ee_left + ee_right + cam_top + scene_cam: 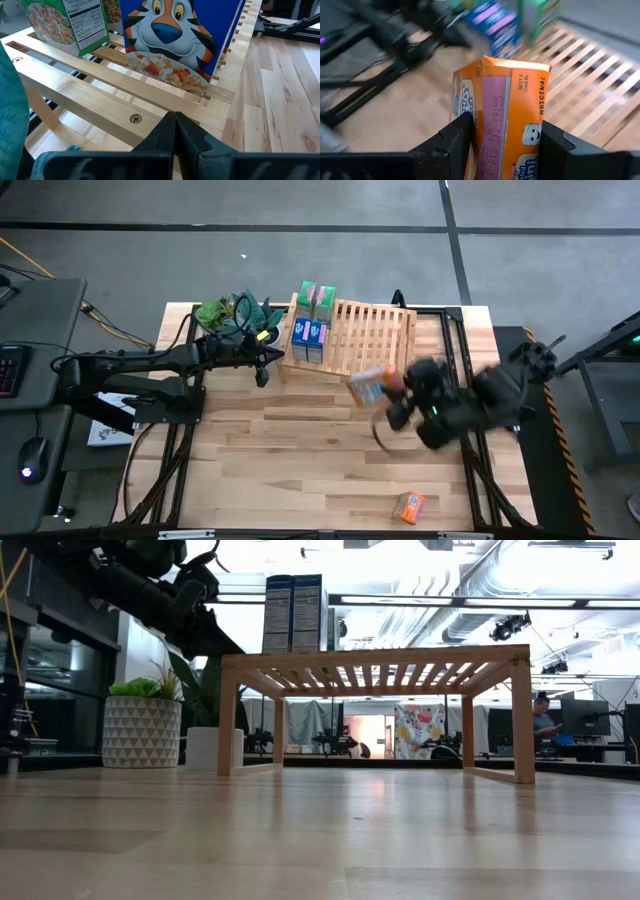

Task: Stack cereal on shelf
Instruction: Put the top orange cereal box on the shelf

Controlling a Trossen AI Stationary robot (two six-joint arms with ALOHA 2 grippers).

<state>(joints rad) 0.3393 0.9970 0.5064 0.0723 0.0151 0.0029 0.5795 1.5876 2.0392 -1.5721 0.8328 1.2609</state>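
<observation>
Your right gripper (502, 137) pinches an orange box (507, 110), just off the shelf (375, 330) front edge; free slats lie beyond. Left gripper (175, 132) pressed together.

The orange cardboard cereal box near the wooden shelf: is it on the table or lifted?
Lifted: the orange cardboard cereal box sits clamped in the right gripper.

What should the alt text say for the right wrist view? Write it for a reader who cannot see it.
The right end effector grips an upright orange cereal box between its two dark fingers, near the slatted wooden shelf. Blurred blue boxes and green boxes stand on the shelf beyond.
</observation>
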